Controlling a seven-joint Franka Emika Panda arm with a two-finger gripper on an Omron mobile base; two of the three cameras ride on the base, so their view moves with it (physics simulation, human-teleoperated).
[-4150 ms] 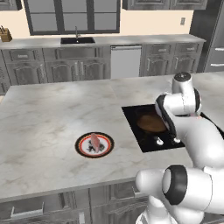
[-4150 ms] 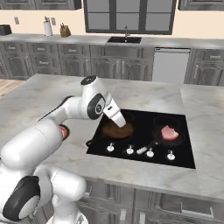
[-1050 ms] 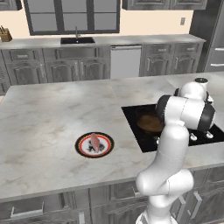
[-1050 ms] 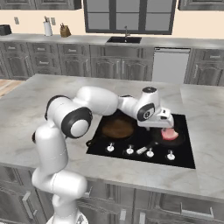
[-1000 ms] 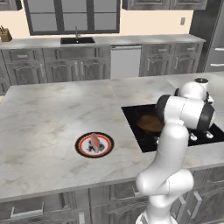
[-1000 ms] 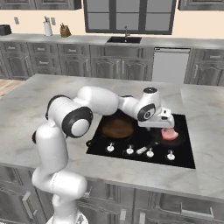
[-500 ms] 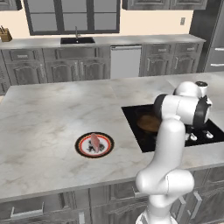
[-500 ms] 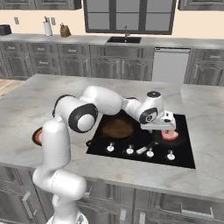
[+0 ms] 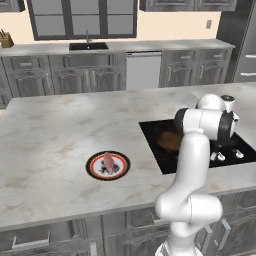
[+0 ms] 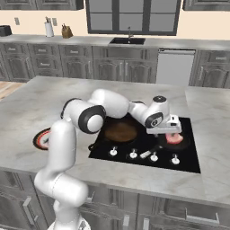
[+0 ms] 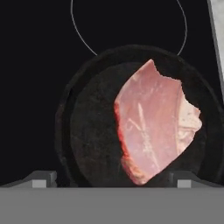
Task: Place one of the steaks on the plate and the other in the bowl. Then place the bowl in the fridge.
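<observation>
One pink-red steak (image 9: 108, 161) lies on the plate (image 9: 93, 169), left of the cooktop on the island counter. The other steak (image 11: 154, 127) lies in a round black pan (image 11: 83, 131) on the right side of the cooktop; in the right base view this steak (image 10: 174, 139) sits just under the hand. My gripper (image 11: 113, 180) hovers close over it, open, its fingertips (image 11: 43, 177) wide apart on either side of the meat. In the right base view the gripper (image 10: 170, 133) points down at the pan. The bowl is out of view.
A brown round pan (image 10: 120, 130) with a dark handle sits on the left burner of the black cooktop (image 10: 188, 157), which has knobs (image 10: 133, 155) along its front. A tall grey steel unit (image 9: 248, 50), maybe the fridge, stands at the back right. Bare marble counter (image 9: 60, 125) lies around the plate.
The hand swung from over the brown pan to the right, and over the last second settled lower and closer over the steak in the black pan. The plate and its steak stayed put.
</observation>
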